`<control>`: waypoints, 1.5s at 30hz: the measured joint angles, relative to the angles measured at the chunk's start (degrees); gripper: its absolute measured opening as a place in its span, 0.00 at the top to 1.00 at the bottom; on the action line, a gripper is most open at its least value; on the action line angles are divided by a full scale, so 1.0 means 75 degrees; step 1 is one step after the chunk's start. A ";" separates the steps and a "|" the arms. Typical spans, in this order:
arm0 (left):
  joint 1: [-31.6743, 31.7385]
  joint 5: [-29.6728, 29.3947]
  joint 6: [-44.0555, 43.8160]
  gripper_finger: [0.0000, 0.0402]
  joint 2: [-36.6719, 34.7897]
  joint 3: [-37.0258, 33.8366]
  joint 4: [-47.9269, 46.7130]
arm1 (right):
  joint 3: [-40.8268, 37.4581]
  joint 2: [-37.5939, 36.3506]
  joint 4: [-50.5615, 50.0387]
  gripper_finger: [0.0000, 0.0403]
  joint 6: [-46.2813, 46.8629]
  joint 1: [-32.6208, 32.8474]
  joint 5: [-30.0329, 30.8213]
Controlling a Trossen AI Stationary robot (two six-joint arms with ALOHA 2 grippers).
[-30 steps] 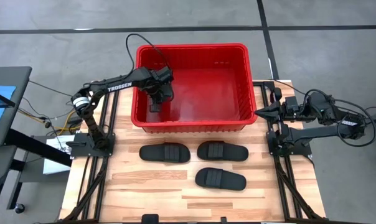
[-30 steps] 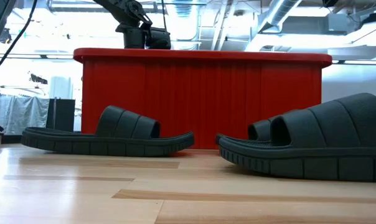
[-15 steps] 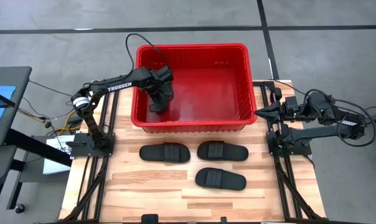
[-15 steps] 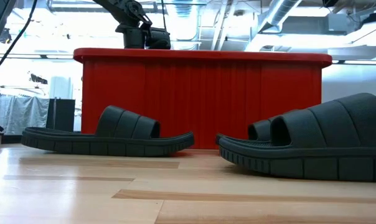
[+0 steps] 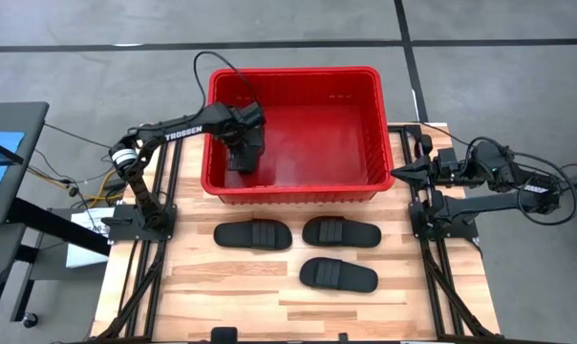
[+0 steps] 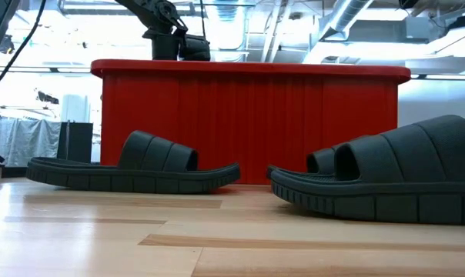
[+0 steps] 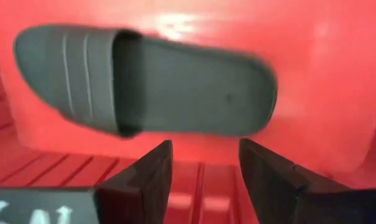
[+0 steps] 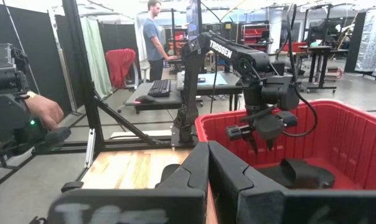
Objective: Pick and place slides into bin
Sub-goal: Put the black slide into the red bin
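Lying in the bin (image 5: 365, 182), a slide (image 7: 144, 93) beneath the open left claw (image 7: 203, 171).

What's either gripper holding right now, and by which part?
Nothing. The left gripper is open above a slide that lies free on the floor of the bin. The right gripper is shut on nothing beside the bin.

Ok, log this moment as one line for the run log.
left hand: open, over slide in bin | bin: one slide inside | table: three slides left | right hand: shut, waiting beside bin
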 joint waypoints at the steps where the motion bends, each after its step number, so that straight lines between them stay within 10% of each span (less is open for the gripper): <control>1: 0.0000 -0.0087 0.0032 0.56 0.0000 0.0042 -0.0151 | -0.0001 0.0001 0.0001 1.00 0.0000 0.0000 0.0000; 14: 0.0039 -0.0027 -0.1081 0.56 -0.0006 0.2693 -0.1576 | -0.0001 0.0002 -0.0001 1.00 0.0000 0.0000 0.0000; 23: 0.0073 0.1756 -0.3923 0.56 -0.0401 0.4796 -0.1335 | -0.0002 0.0002 0.0002 1.00 0.0000 -0.0001 0.0000; 34: -0.1649 0.2196 -0.4770 0.56 -0.2414 0.4340 0.1459 | -0.0003 0.0002 -0.0001 1.00 0.0000 -0.0002 0.0000; 45: -0.4432 0.0410 -0.5285 0.56 -0.3623 0.0939 0.4944 | 0.0000 -0.0001 0.0000 1.00 0.0000 0.0001 0.0000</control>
